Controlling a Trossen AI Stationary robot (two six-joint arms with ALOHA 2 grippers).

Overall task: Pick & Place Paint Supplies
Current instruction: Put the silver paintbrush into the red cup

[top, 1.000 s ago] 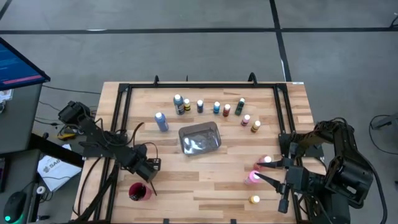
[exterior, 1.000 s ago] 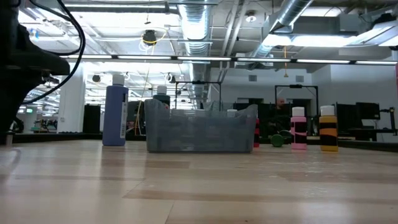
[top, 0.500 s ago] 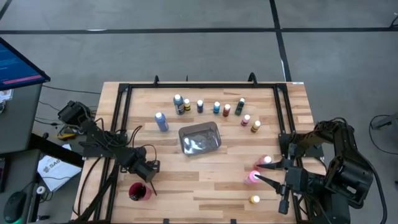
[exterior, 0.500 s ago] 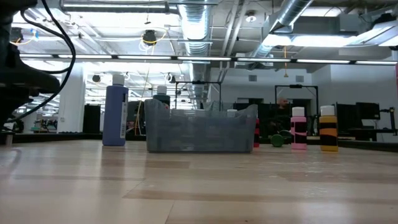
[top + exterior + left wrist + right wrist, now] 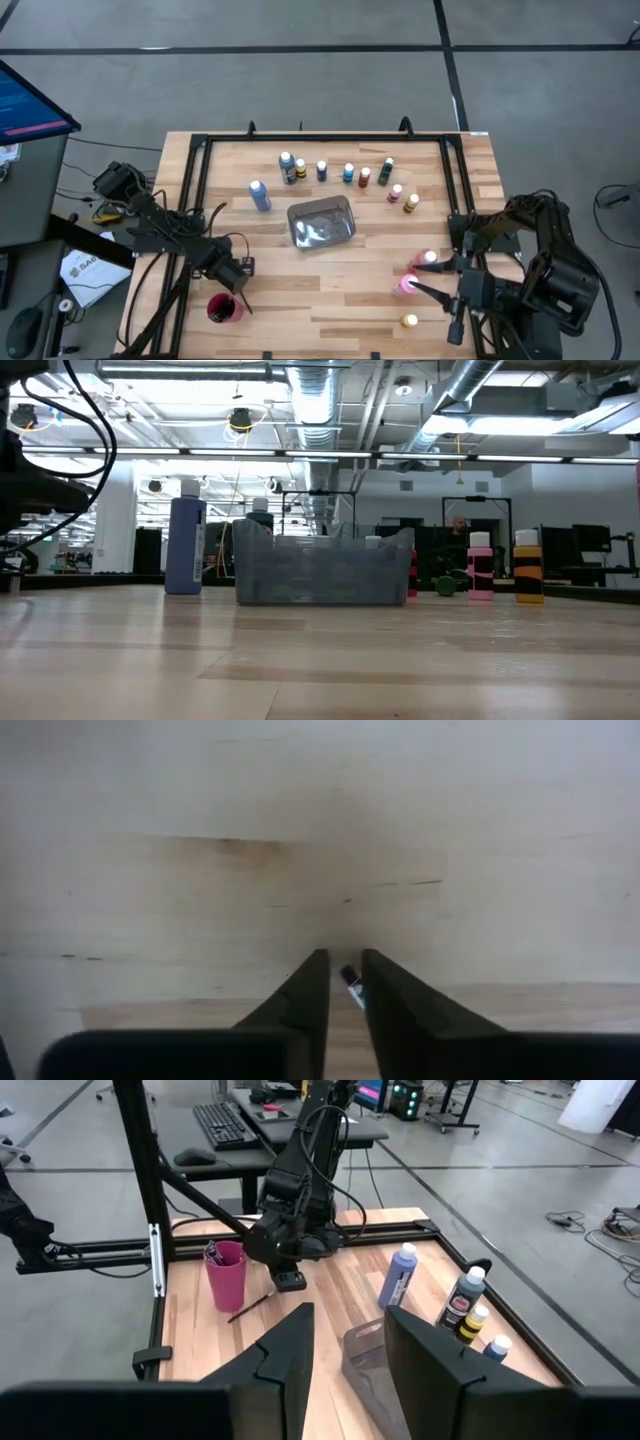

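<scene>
Paintbrush, thin and dark with a light end (image 5: 252,1304), lies flat on the pale wooden counter (image 5: 330,290) just beside the red plastic cup (image 5: 223,308), under the left gripper (image 5: 237,274), whose jaws stand narrow around it. At mid-counter sits the grey plastic tray (image 5: 321,222), behind it a row of small paint bottles (image 5: 347,173). Near the right edge, the right gripper (image 5: 415,276) has its jaws partly spread with nothing between them, high above the counter.
</scene>
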